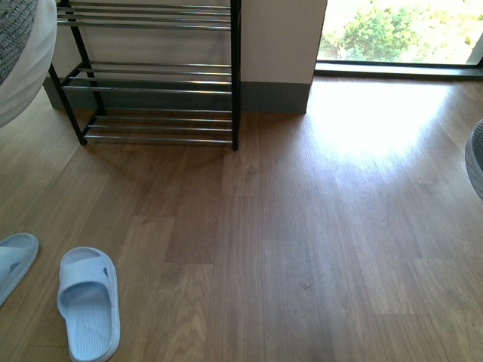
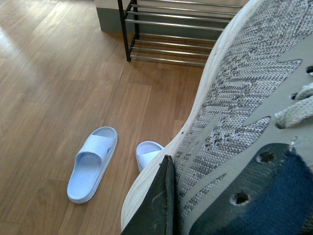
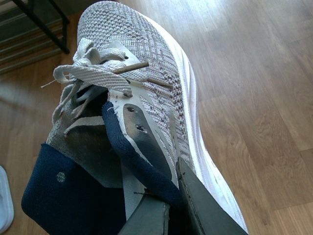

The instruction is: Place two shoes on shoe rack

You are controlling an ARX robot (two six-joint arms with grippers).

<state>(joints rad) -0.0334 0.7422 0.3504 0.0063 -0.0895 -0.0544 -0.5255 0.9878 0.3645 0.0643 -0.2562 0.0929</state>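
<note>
My left gripper (image 2: 171, 188) is shut on the side wall of one grey sneaker (image 2: 244, 93) and holds it in the air. One dark finger (image 2: 159, 210) lies against its white sole; the other is hidden. This sneaker shows at the front view's top left (image 1: 19, 53). My right gripper (image 3: 173, 196) is shut on the navy collar of the other grey sneaker (image 3: 142, 63), also lifted above the floor. It shows only as a sliver at the front view's right edge (image 1: 475, 158). The shoe rack (image 1: 151, 75) stands against the wall ahead to the left, its visible shelves bare.
Two pale blue slippers (image 1: 89, 302) (image 1: 11, 260) lie on the wooden floor at the near left; they also show in the left wrist view (image 2: 93, 164). A glass door (image 1: 400, 30) is at the far right. The rack also shows in both wrist views (image 2: 171, 29) (image 3: 29, 29).
</note>
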